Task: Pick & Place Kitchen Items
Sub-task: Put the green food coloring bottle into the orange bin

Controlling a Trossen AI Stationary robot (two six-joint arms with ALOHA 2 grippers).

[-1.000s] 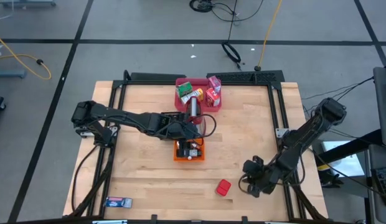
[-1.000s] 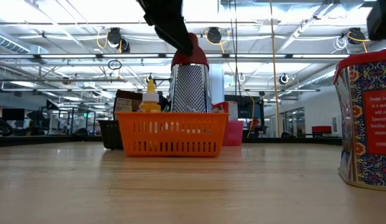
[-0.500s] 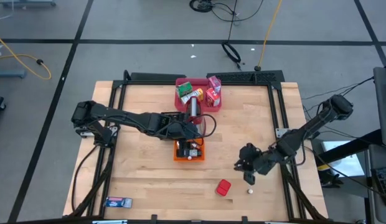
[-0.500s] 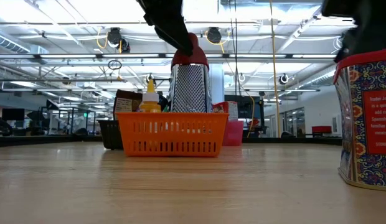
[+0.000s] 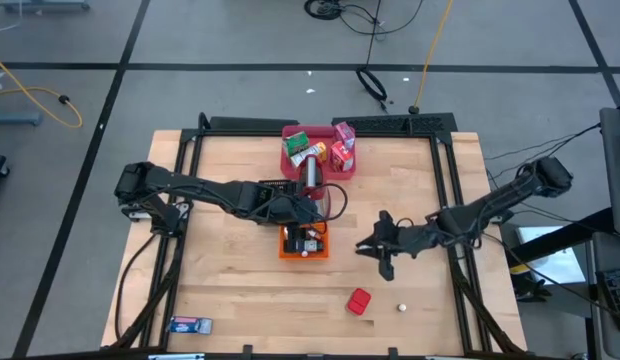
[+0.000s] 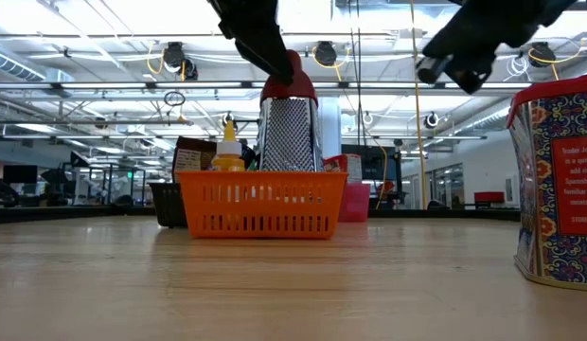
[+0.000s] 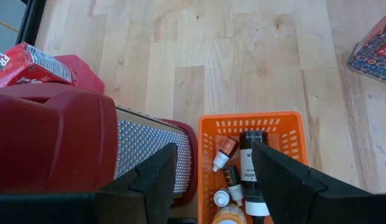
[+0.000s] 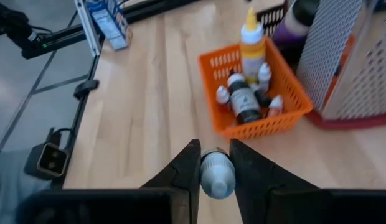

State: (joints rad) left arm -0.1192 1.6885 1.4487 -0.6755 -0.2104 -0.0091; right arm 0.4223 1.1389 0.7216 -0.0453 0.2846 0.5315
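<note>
- Right gripper (image 5: 375, 247) out over the table's middle right, just right of the orange basket (image 5: 304, 243), fingers (image 8: 184, 169) pinched on a small grey-capped shaker (image 8: 216, 173).
- In the right wrist view, shaker cap snug between the two dark fingers, pointing back toward the camera.
- Left gripper (image 5: 308, 212) over the far edge of the orange basket, jaws spread wide in the left wrist view, nothing between them.
- Beside the left gripper, a red-handled metal grater (image 6: 290, 133) standing upright, touching the basket's far side.
- Inside the orange basket: a dark bottle (image 7: 252, 163) lying flat, a yellow squeeze bottle (image 8: 253, 38) upright, several tiny white-capped bottles (image 7: 223, 152) packed alongside.
- Black basket (image 6: 167, 203) behind the orange one, seen in the low view.
- Pink tray (image 5: 295, 150) at the table's far middle, holding a green carton (image 5: 299, 143); pink and red cartons (image 5: 343, 146) inside its right end.
- Red box (image 5: 359, 301) near the front edge, a small white shaker (image 5: 400, 307) lying just right of it, apart.
- Blue packet (image 5: 189, 324) at the front left corner.
</note>
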